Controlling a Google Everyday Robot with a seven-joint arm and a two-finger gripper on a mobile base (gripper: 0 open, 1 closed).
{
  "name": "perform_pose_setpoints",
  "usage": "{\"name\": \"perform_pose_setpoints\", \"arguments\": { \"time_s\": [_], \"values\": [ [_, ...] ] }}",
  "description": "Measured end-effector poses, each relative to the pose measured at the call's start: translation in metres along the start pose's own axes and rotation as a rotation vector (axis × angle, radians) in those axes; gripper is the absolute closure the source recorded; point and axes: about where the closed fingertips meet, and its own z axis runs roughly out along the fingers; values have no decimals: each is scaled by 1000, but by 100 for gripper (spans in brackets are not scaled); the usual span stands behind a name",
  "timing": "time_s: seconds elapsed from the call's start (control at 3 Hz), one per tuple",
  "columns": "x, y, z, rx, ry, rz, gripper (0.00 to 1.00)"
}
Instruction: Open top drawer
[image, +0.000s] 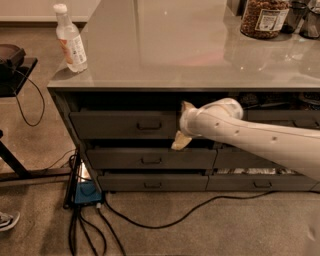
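Observation:
The top drawer (120, 125) is the tall dark grey front at the top of the left stack, under the grey counter (165, 55). Its small bar handle (149, 126) sits at the centre. A dark gap shows above the front. My gripper (183, 124), on the white arm (250, 134) that comes in from the right, is at the drawer front's right end, to the right of the handle. It is open, with one tan fingertip (187, 106) above and one below, and it holds nothing.
Two shallower drawers (150, 160) lie below, and a second stack (260, 165) is to the right behind the arm. A bottle (70, 40) stands at the counter's left corner and a jar (264, 17) at the back right. Cables and a blue box (87, 192) lie on the floor.

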Motion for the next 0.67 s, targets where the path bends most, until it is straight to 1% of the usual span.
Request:
{"name": "perform_pose_setpoints", "arguments": {
  "time_s": [0.33,0.67],
  "values": [
    [23,-9,31,42,75,-51,0],
    [26,-10,32,46,84,-53,18]
  ]
}}
